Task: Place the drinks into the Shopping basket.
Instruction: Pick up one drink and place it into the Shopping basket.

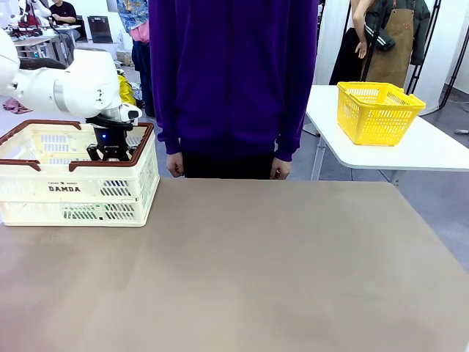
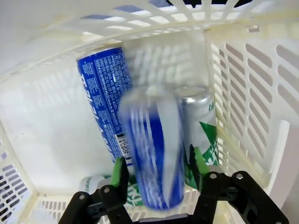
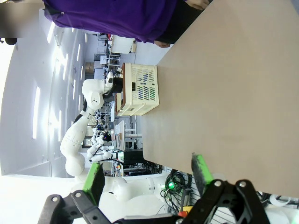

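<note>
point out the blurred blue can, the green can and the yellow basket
blurred blue can (image 2: 154, 154), left wrist view, middle of its side
green can (image 2: 202, 126), left wrist view, upper side
yellow basket (image 1: 377, 116), front view, front wall

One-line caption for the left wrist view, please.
Left gripper releasing a blurred blue can into the Shopping basket, beside another blue can and a green can.

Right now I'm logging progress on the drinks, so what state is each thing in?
Shopping basket: upright on the table, left gripper inside.
Blurred blue can: between the left gripper's pads.
Other blue can: in the basket.
Green can: in the basket.
Right gripper: open, empty.
</note>
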Action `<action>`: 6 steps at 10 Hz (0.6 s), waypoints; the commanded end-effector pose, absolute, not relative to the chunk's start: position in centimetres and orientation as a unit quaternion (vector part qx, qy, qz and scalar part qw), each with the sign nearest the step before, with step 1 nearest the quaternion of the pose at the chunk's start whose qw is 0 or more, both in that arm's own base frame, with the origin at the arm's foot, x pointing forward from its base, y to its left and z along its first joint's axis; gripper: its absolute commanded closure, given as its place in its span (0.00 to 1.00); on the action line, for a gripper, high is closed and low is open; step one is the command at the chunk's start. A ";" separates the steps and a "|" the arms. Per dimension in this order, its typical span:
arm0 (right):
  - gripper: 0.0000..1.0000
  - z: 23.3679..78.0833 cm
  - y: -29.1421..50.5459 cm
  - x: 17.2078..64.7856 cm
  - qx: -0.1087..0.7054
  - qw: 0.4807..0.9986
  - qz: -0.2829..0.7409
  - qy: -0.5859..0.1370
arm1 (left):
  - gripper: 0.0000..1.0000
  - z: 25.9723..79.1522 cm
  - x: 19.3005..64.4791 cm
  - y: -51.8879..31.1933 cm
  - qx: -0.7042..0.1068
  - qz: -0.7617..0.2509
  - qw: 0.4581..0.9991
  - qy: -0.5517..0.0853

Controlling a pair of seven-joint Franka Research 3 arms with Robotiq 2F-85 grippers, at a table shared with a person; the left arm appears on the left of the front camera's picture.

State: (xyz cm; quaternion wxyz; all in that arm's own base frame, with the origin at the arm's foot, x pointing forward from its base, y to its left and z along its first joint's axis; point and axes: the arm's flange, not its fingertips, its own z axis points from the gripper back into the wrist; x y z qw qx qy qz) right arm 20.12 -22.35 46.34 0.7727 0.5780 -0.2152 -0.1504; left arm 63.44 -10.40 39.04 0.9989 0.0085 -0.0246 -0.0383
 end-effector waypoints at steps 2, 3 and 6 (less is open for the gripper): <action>0.00 46.4 -22.4 20.3 0.585 0.766 -0.139 -0.229 | 0.00 39.4 62.8 -9.9 -0.001 -0.029 0.999 -0.029; 0.00 46.4 -22.4 20.3 0.585 0.766 -0.139 -0.229 | 0.00 39.6 62.7 -9.8 -0.005 -0.027 0.999 -0.031; 0.00 46.4 -22.4 20.3 0.585 0.766 -0.139 -0.229 | 0.00 40.3 62.2 -9.3 -0.019 -0.030 0.999 -0.037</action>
